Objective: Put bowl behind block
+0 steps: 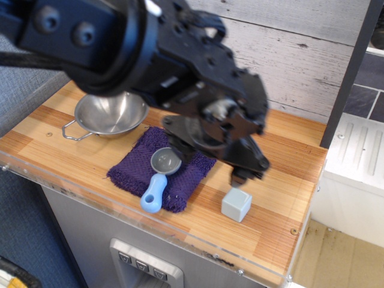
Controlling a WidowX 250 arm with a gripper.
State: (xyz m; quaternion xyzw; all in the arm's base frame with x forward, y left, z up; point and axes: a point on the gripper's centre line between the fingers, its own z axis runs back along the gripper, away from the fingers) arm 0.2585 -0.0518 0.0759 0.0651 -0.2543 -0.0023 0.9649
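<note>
The shiny steel bowl [111,115] with a wire loop handle sits at the back left of the wooden table top [288,198]. The small pale grey-blue block [236,204] stands near the front right. My gripper [243,173] hangs low just behind and above the block, far right of the bowl. Its fingers are dark and blurred, but they are open. Nothing shows in them.
A purple cloth [161,168] lies mid-table with a grey scoop with a light blue handle [159,177] on it. A pale plank wall [300,60] runs behind. A dark post [351,72] stands at the right. A clear plastic strip edges the table front.
</note>
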